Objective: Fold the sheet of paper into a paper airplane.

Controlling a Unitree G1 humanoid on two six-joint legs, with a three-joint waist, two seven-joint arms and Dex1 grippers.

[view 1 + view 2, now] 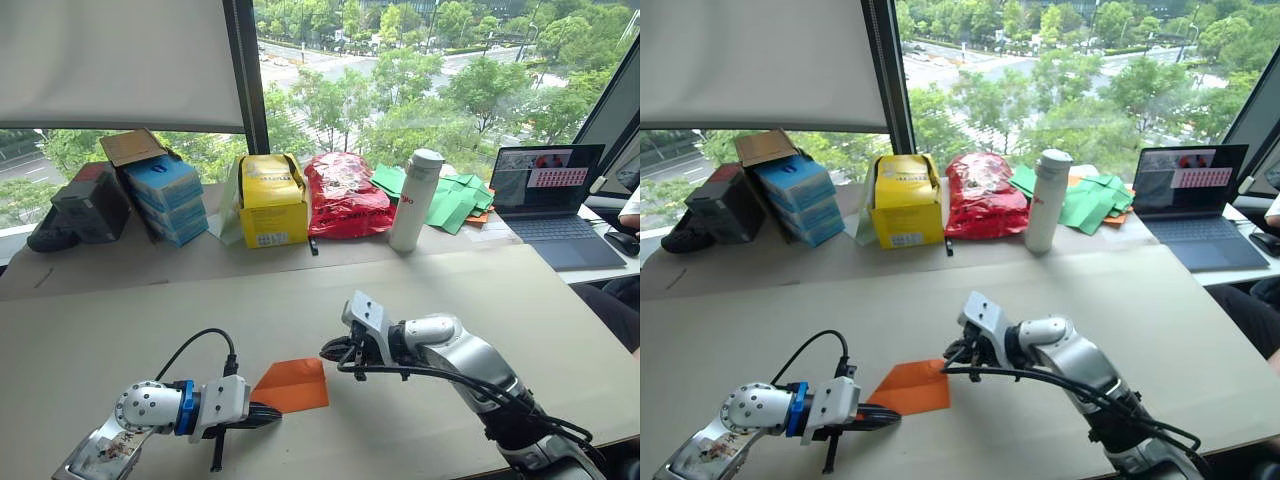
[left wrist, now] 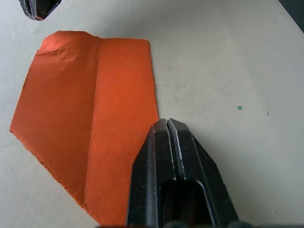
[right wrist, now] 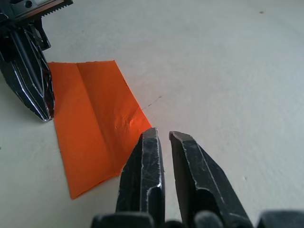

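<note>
Lying flat on the pale table (image 1: 480, 300), near its front edge: the sheet of paper (image 1: 292, 386), bright orange, already folded into a wedge with a long crease running down its length. Resting at the paper's near-left corner, fingers pressed fully together with no paper visibly caught between them: the left gripper (image 1: 268, 413). Hovering just beside the paper's far right corner, fingertips parted by only a narrow slit and holding nothing: the right gripper (image 1: 330, 351). Standing well apart along the back by the window: stacked blue boxes (image 1: 165, 197), a yellow box (image 1: 270, 201), a crinkled red bag (image 1: 345, 195), a white bottle (image 1: 415, 200), green paper sheets (image 1: 450, 198) and an open laptop (image 1: 552, 205).
</note>
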